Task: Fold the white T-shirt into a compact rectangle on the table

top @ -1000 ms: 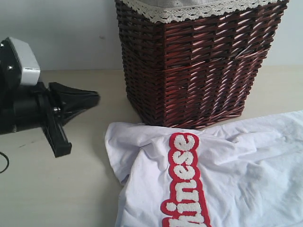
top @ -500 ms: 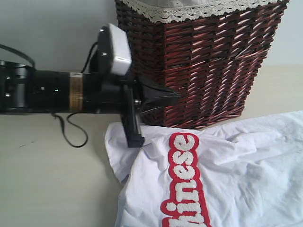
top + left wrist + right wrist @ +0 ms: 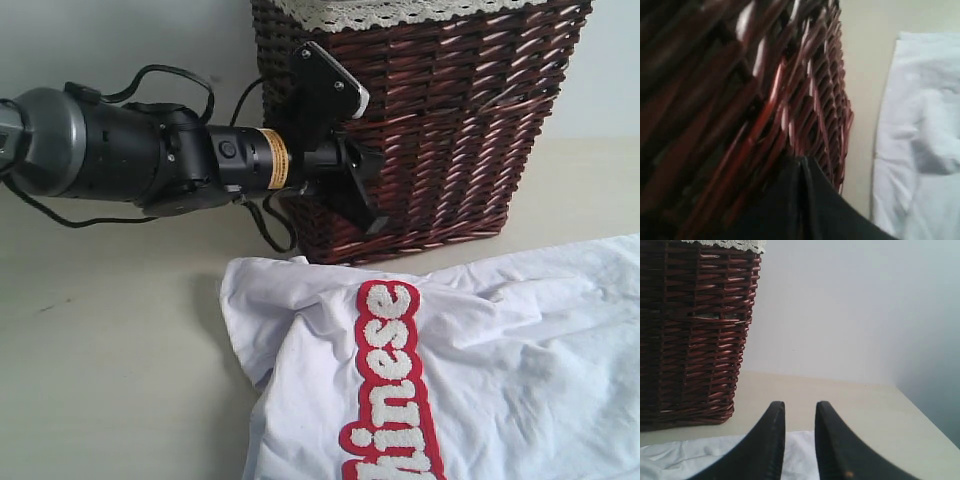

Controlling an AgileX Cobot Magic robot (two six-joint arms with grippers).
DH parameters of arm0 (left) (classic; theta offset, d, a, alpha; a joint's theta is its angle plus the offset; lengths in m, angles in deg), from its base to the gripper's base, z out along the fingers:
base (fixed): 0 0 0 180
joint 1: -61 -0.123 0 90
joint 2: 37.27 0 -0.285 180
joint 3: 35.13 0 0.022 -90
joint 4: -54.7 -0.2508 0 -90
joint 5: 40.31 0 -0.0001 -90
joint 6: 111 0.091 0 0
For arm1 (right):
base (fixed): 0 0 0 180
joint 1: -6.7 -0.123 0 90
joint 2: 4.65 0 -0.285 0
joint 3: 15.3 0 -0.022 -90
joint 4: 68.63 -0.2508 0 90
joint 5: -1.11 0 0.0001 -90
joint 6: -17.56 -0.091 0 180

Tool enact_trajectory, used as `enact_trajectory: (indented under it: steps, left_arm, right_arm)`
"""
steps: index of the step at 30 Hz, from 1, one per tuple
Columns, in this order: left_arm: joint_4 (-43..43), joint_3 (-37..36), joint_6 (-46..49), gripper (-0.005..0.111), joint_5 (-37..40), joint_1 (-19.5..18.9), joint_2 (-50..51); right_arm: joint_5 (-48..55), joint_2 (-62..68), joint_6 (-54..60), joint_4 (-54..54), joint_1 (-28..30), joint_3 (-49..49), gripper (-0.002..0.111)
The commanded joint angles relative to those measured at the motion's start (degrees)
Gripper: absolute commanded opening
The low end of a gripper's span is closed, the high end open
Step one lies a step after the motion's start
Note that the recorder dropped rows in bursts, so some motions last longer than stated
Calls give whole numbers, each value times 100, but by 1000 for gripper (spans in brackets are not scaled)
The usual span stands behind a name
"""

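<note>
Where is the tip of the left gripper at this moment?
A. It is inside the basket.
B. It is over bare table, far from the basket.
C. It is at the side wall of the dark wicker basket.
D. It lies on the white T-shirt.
C: the left gripper, its jaws together, is right up against the weave of the wicker basket, and it is clear of the white T-shirt.

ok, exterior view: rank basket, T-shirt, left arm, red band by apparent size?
1-2. basket and T-shirt: they fill about the same area and both are cropped by the frame, so I am not ranking them.
3. left arm: clearly smaller, and it reaches in front of the basket.
4. red band: smallest, and cropped at the bottom.
</note>
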State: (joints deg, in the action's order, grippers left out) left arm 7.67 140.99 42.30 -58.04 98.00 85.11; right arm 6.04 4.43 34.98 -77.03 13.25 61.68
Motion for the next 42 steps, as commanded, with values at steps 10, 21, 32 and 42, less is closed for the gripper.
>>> enact_trajectory:
  steps: [10, 21, 32, 42]
  left_arm:
    - [496, 1413, 404, 0, 687, -158, 576]
    - [539, 1321, -931, 0, 2474, -268, -371]
    - [750, -434, -1096, 0, 2218, -615, -1690]
    - [575, -2816, -1130, 0, 734, -843, -1999]
  right_arm:
    - [-31, -1, 31, -16, -20, 23, 23]
    - [-31, -1, 31, -16, -20, 23, 23]
    - [-31, -1, 31, -16, -20, 23, 23]
    - [-31, -1, 31, -16, -20, 23, 23]
